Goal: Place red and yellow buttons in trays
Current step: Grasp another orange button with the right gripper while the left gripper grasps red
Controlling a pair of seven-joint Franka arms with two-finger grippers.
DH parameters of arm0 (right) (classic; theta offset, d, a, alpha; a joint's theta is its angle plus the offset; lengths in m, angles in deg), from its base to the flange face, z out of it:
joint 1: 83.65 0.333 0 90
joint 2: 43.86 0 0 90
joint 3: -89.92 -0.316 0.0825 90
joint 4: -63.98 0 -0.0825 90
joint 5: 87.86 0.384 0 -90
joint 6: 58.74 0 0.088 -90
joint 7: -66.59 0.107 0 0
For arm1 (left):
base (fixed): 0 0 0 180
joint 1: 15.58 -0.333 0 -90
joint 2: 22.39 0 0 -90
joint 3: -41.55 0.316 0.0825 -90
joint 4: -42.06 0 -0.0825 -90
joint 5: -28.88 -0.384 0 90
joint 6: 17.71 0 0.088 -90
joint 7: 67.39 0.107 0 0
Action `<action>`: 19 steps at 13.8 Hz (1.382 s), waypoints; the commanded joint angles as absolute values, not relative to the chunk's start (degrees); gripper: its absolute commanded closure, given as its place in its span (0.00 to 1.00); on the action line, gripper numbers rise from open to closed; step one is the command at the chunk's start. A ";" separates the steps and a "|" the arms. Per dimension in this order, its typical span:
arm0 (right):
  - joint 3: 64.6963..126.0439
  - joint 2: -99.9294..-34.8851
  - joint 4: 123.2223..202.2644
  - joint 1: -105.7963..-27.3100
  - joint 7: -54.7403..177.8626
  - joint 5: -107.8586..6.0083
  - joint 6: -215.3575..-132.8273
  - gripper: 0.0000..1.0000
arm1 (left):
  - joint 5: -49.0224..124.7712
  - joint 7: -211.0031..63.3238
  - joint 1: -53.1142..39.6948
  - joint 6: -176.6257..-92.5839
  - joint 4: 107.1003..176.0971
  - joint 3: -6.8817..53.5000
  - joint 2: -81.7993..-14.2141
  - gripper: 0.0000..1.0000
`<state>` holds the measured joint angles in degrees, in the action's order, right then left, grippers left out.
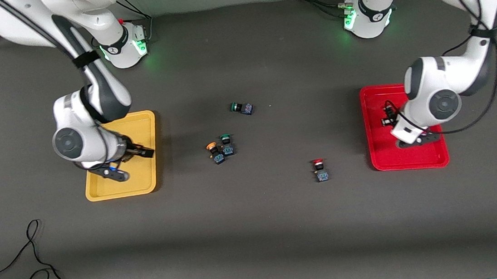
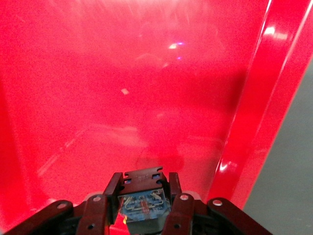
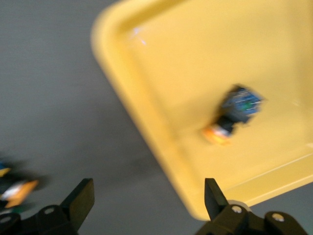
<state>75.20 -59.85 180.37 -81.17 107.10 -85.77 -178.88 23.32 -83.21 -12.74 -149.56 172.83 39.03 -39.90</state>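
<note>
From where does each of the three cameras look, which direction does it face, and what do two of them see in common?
Front view: high across the table, facing both arms; shows the yellow tray, the red tray, loose buttons.
Left wrist view: on the left arm, looking down into the red tray; left end effector grips a button.
Right wrist view: on the right arm, over the yellow tray's edge; right end effector open, an orange button inside.
Shared: each wrist view shares its tray with the front view.

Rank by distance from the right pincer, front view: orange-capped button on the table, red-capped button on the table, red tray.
From the right pincer, over the yellow tray:
1. Orange-capped button, mid-table, beside a green-capped button.
2. Red-capped button, nearer the front camera, toward the left arm's end.
3. Red tray, at the left arm's end.
</note>
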 commanded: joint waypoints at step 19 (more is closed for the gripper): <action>58.72 -87.98 167.78 -78.91 124.43 -110.80 -197.51 0.15 | 31.96 -104.48 4.45 -150.68 131.89 36.19 -66.77 0.80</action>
<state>58.90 -86.46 168.76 -79.00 123.09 -108.56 -197.33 31.16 -103.57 3.04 -150.31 132.99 35.60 -66.39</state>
